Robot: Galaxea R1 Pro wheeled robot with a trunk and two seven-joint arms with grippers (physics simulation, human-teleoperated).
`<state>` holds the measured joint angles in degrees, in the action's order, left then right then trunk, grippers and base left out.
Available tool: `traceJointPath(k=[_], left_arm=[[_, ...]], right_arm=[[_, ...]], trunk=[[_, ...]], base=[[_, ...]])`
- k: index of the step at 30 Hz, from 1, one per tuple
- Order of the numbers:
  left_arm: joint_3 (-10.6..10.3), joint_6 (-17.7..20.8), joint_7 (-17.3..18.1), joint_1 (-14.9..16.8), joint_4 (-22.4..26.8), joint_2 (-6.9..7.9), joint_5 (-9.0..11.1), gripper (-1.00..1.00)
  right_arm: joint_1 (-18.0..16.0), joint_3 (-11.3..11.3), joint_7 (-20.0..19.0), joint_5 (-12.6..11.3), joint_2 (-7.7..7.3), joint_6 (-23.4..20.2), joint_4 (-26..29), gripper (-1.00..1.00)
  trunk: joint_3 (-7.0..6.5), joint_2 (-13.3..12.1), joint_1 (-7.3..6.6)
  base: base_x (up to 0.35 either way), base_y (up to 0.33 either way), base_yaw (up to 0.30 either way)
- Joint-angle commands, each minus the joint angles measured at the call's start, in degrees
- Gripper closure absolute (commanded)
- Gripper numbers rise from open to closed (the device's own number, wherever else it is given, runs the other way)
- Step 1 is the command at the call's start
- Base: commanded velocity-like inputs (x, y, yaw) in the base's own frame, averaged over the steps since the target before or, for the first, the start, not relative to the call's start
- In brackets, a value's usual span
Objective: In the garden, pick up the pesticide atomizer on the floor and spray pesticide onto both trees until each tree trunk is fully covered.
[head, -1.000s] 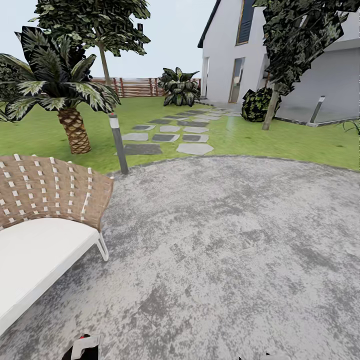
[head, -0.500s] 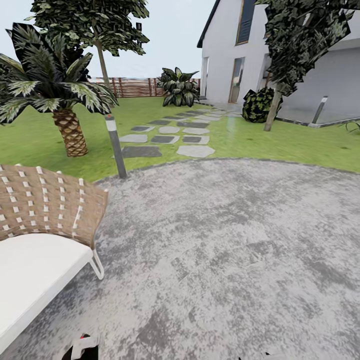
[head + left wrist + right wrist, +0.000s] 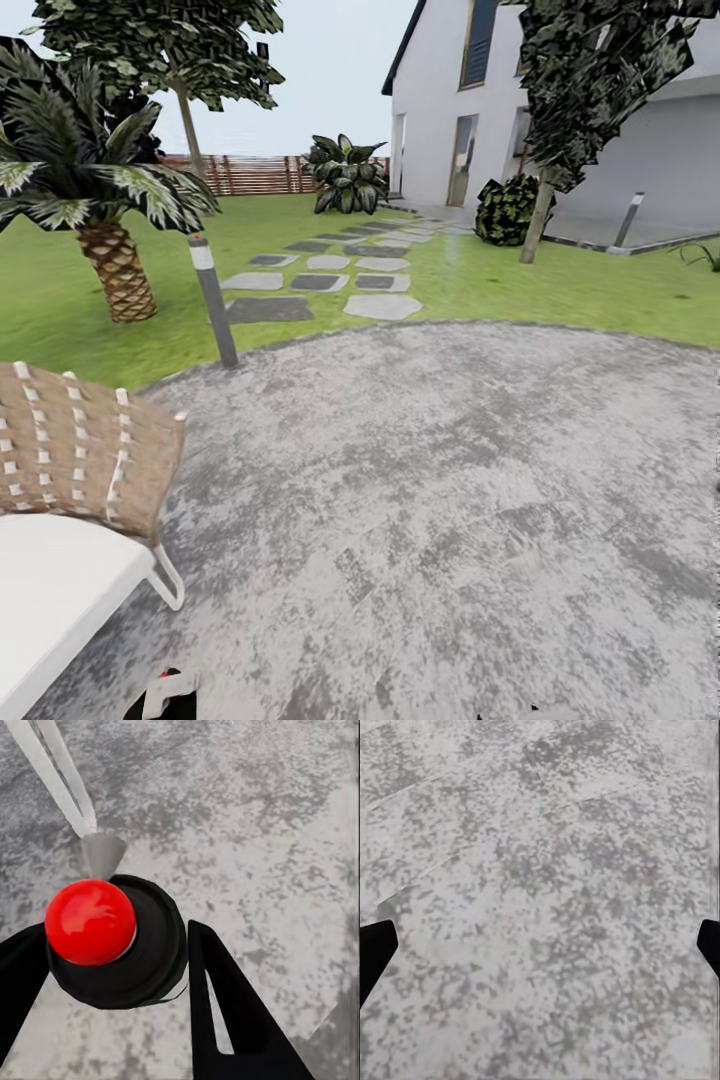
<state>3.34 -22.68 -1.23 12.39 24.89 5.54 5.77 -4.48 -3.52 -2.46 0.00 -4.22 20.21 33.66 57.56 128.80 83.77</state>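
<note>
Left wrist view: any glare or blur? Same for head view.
Left wrist view: soft white highlights on the red ball, paving blurry, no cast shadows. Head view: flat even light, lawn smeared, tree crown jagged.

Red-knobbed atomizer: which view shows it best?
Left wrist view: the atomizer sits large inside the left end effector. Head view's bottom edge has a white-red bit, possibly it; right wrist view faces grey paving.

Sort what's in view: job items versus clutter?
Job: atomizer in left gripper; left tree; right tree; lawn.
Clutter: palm; wicker chair; bollard; stepping slabs; house.
</note>
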Motion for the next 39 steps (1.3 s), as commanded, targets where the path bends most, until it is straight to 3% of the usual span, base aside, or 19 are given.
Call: traceJointPath(k=[1,13,39], left_arm=[[0.0,0.0,-0.01,0.0,0.02,0.0,0.01,1.0],[0.08,-0.01,-0.01,0.0,0.05,0.0,0.23,1.0],[0.09,-0.09,-0.01,0.0,-0.01,0.0,0.29,1.0]], right_arm=[[0.0,0.0,0.0,0.0,0.0,0.0,0.0,-1.0],[0.0,0.0,0.0,0.0,0.0,0.0,0.0,-1.0],[0.0,0.0,-0.08,-0.01,0.0,0.09,0.2,-1.0]], trunk=[[0.0,0.0,0.0],[0.0,0.0,0.0],[-0.17,0.0,0.0]], base=[[0.335,0.0,-0.274],[0.336,0.0,-0.277],[0.336,0.0,-0.009]])
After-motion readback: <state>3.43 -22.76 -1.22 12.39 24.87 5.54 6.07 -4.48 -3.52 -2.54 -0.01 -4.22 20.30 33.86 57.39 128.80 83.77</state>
